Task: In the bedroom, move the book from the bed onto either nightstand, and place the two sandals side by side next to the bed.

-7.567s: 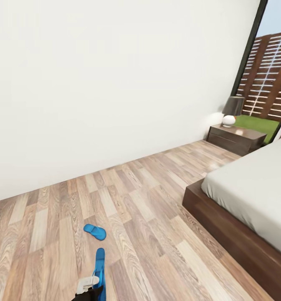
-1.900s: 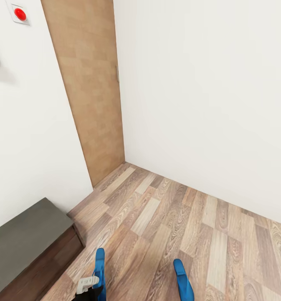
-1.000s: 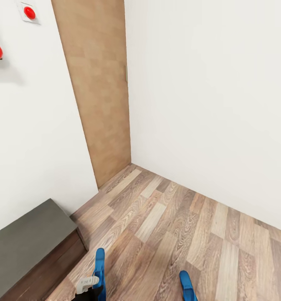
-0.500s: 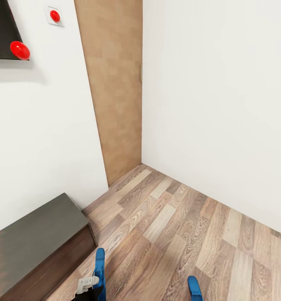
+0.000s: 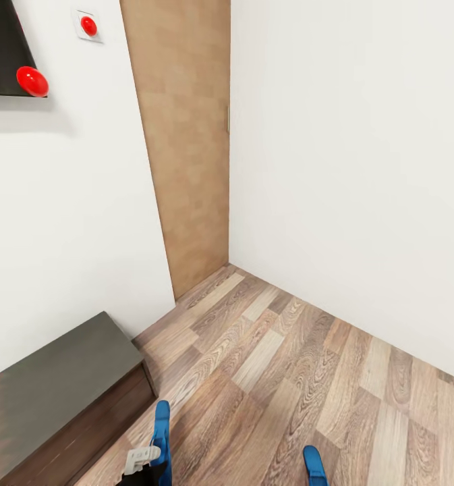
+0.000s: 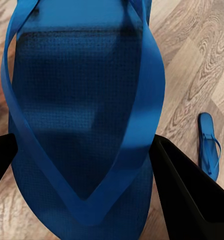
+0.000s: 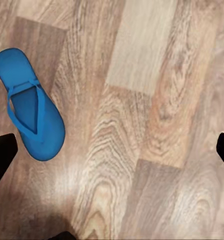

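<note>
Sandal one (image 6: 82, 115), bright blue, sits clenched in the left claw (image 6: 82, 150), dark fingers (image 6: 187, 195) pressing either side of the sole, straps up, long axis running along the fingers. Head view has its heel (image 5: 162, 432) poking up past the left claw (image 5: 142, 462) at the frame's foot, held above the wood-plank floor (image 5: 307, 364). Sandal two (image 7: 29, 102) lies flat on the floor under the right claw (image 7: 112, 150), which hangs released, fingertips (image 7: 2, 155) wide apart with nothing between; the sandal sits off toward one fingertip, its long axis slanting across the gap, not along it. Right arm looks nearer to it; judged, it needs a shift over and a wrist turn before closing. Sandal two also shows beyond sandal one in the left wrist view (image 6: 209, 145), and near it in head view (image 5: 313, 466). Past both: low dark bench (image 5: 58, 385), wooden door (image 5: 186, 142), white walls. No containers. Bed, book, nightstand: elsewhere.
</note>
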Controlling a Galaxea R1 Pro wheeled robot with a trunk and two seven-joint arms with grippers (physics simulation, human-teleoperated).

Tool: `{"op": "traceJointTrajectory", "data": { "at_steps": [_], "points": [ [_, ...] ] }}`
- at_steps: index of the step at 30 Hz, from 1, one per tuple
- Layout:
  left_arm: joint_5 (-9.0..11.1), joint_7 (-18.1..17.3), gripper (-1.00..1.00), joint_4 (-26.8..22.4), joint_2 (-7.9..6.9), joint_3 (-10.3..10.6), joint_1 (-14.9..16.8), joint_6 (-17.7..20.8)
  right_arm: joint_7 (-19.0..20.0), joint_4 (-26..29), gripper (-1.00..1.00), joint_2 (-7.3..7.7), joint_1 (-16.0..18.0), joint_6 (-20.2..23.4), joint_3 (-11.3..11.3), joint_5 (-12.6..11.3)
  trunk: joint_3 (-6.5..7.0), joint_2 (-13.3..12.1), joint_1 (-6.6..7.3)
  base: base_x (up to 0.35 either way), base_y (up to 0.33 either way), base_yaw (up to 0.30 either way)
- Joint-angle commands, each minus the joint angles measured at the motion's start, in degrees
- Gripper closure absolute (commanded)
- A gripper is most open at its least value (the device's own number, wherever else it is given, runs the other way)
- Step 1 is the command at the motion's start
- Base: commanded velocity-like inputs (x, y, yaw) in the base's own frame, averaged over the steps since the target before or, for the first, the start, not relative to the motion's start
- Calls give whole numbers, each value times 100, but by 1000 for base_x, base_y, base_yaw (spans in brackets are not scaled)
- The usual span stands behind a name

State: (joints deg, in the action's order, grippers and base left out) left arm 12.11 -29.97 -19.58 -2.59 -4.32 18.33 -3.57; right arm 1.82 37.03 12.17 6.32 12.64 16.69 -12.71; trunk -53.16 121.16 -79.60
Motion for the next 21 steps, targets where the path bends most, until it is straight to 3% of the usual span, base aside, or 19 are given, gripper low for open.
{"op": "traceJointTrajectory", "data": {
  "at_steps": [1, 3, 6, 9, 10, 12, 15, 18, 20, 21],
  "points": [
    [4, -38, 100, 7, 2, -26, 4, -3, -218, 138, -100, -3, 4, 35, 14, -35, -5, 2, 1, 0, 0, 0],
    [3, -36, 100, 7, 3, -26, 4, -3, -433, 304, -100, -3, 13, 49, 12, -33, -5, 2, 1, 0, 0, 0],
    [2, -35, 100, 7, 4, -25, 4, -3, -827, 460, -100, -11, 637, 60, -2, 163, -5, 2, 1, 0, 0, 0],
    [2, -35, 100, 7, 4, -25, 4, -3, -1296, 444, -100, -12, 1054, 40, -7, 642, -5, 2, 1, 0, 0, 0],
    [2, -35, 100, 7, 4, -25, 4, -3, -1552, 436, -100, -12, 1168, 18, -8, 972, -5, 2, 1, 0, 0, 0],
    [2, -35, 100, 7, 8, -21, 4, -3, -1911, 432, -100, -14, 1394, 15, -8, 1349, -5, 2, 1, 0, 0, 0],
    [1, -35, 100, 7, 11, -19, 4, -3, -2143, 440, -100, -13, 1725, 67, -9, 1523, -5, 2, 1, 0, 0, 0],
    [1, -35, 100, 7, 8, -19, 4, -3, -1856, 473, -100, -13, 1860, 390, -16, 1571, -5, 2, 1, 0, 0, 0],
    [1, -35, 100, 7, 6, -19, 4, -3, -1263, 493, -100, -11, 1883, 673, -20, 1583, -5, 2, 1, 0, 0, 0],
    [1, -35, 100, 7, 5, -20, 4, -3, -726, 501, -100, -8, 1892, 864, -20, 1588, -5, 2, 1, 0, 0, 0]
  ]
}}
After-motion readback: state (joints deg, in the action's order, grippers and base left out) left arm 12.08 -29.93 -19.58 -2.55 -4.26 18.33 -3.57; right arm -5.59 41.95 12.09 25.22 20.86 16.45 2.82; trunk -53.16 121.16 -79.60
